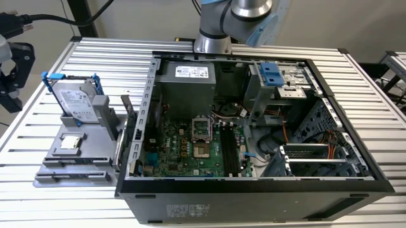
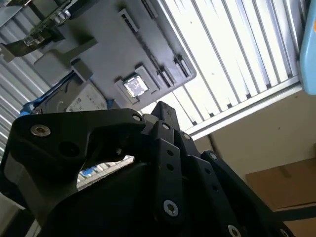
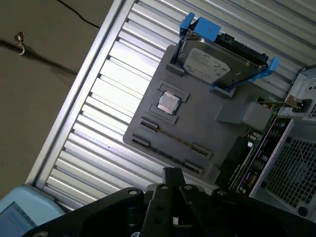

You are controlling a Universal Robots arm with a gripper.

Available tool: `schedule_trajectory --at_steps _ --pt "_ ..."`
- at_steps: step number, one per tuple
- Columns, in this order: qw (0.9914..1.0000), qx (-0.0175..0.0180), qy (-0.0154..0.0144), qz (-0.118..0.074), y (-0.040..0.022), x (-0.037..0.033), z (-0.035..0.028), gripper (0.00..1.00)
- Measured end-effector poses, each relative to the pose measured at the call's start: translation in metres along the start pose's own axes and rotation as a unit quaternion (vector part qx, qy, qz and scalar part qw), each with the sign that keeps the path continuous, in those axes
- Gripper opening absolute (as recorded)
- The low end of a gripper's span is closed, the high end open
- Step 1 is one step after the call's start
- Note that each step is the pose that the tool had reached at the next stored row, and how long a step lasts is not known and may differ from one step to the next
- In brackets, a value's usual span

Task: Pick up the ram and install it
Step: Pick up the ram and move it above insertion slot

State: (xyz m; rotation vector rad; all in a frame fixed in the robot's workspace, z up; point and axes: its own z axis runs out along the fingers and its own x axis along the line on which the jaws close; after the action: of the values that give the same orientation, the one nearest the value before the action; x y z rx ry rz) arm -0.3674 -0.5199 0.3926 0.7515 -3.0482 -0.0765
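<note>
The ram is out of view. My black gripper [image 1: 11, 97] hangs at the exterior view's left edge, high above the table and well off from the open computer case [image 1: 254, 199]. In both wrist views its fingers meet in one tip, shut with nothing between them [image 3: 171, 174] [image 2: 161, 106]. Past that tip lies a grey parts tray [image 3: 207, 128] [image 2: 98, 54] with two long narrow holder slots [image 3: 170, 138]. The motherboard [image 1: 190, 152] lies flat in the case, its black slots [image 1: 229, 153] standing bare.
On the tray stand a silver hard drive in blue brackets [image 1: 77, 99] [image 3: 217, 61] and a small square silver chip [image 1: 71, 141] [image 3: 168, 102]. An expansion card [image 3: 247, 153] leans between the tray and the case wall. The ribbed metal table [image 1: 25, 142] ends close to the tray.
</note>
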Motion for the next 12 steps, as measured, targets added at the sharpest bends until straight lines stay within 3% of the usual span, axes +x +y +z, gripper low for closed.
schedule_trajectory --at_steps 3,6,9,12 --pt "0.99963 -0.0003 0.0013 -0.027 0.0000 0.0000 0.0000 0.00" --pt "0.99851 -0.0006 0.0025 -0.054 0.0000 0.0000 0.0000 0.00" --pt "0.99668 -0.0009 0.0039 -0.081 0.0000 0.0000 0.0000 0.00" --pt "0.99425 -0.0011 0.0051 -0.107 0.0000 0.0000 0.0000 0.00"
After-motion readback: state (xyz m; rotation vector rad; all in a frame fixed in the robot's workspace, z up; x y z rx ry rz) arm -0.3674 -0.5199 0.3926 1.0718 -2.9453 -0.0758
